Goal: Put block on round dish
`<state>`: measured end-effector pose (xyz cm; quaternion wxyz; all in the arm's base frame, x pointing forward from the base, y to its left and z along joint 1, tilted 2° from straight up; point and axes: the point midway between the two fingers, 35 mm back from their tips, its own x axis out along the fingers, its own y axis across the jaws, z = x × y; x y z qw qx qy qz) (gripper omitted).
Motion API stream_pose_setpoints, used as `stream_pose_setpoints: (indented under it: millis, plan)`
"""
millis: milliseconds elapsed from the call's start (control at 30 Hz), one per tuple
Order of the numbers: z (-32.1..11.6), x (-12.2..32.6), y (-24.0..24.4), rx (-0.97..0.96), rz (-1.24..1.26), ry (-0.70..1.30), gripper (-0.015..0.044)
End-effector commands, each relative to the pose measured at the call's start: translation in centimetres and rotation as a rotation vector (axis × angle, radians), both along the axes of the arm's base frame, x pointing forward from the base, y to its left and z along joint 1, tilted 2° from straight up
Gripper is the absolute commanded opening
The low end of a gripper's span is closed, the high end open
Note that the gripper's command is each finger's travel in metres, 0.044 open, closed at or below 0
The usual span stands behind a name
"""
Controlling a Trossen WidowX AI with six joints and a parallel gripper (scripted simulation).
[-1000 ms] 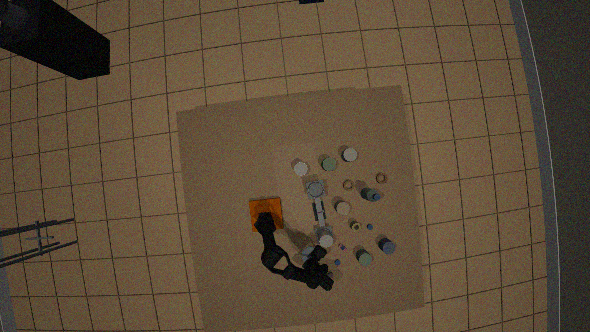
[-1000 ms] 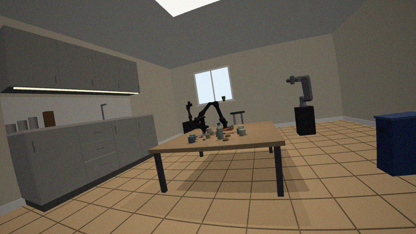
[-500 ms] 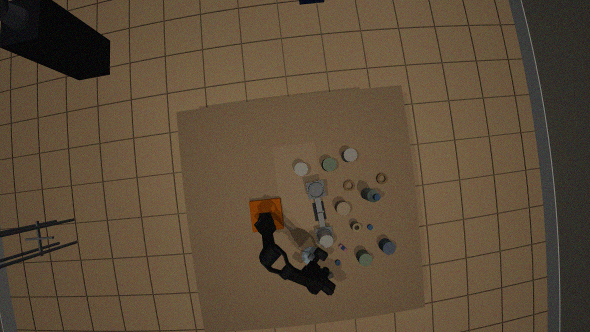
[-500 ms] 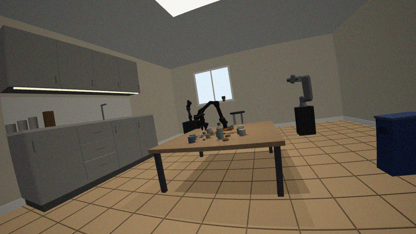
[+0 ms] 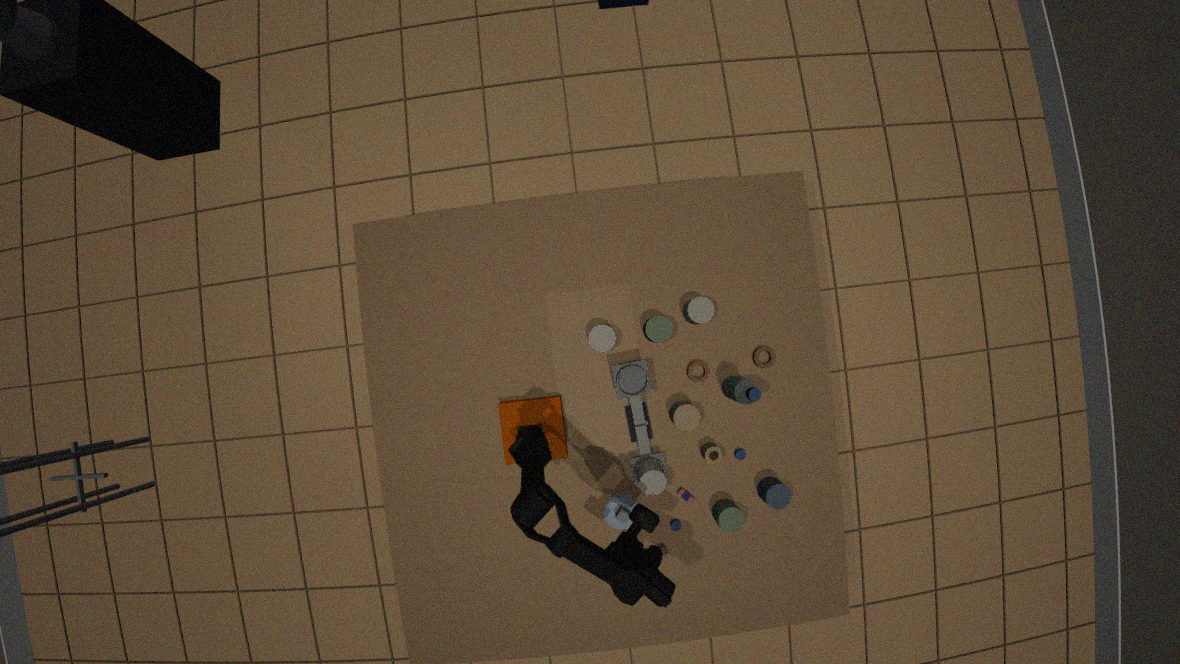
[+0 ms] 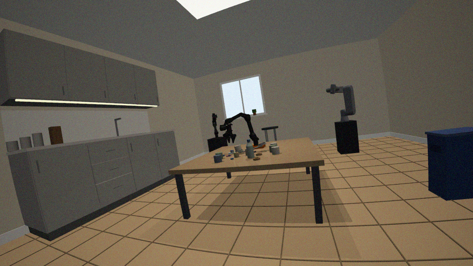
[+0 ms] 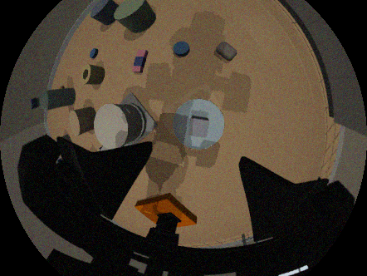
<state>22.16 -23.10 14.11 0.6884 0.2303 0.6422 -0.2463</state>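
My gripper (image 7: 197, 154) (image 6: 231, 141) is wide open and empty above the round dish. The pale blue dish (image 7: 215, 132) (image 5: 608, 510) lies on the table, with the small grey block (image 7: 199, 127) resting on it. No cup shows above the dish. One pale cup (image 5: 652, 482) (image 7: 110, 125) stands on the near end of the balance (image 5: 642, 437). The far pan (image 5: 632, 379) is bare. A pale cup (image 5: 601, 336) stands on the table just beyond that pan. In the top view, the arm partly hides the dish.
Green cups (image 5: 730, 517) (image 5: 658, 328), a dark blue cup (image 5: 776, 494) and a bottle (image 5: 743, 390) stand around the balance. A blue disc (image 7: 181, 49), a pink and blue block (image 7: 140, 61) and a grey rounded piece (image 7: 227, 51) lie near the dish.
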Motion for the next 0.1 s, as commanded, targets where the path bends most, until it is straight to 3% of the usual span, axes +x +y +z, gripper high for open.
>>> stream_pose_setpoints:
  millis: [0,67]
  plan:
    - [0.24,-0.03,0.0,-0.002,0.001,-0.002,0.044]
    - [0.24,-0.03,0.0,-0.002,0.001,-0.002,0.044]
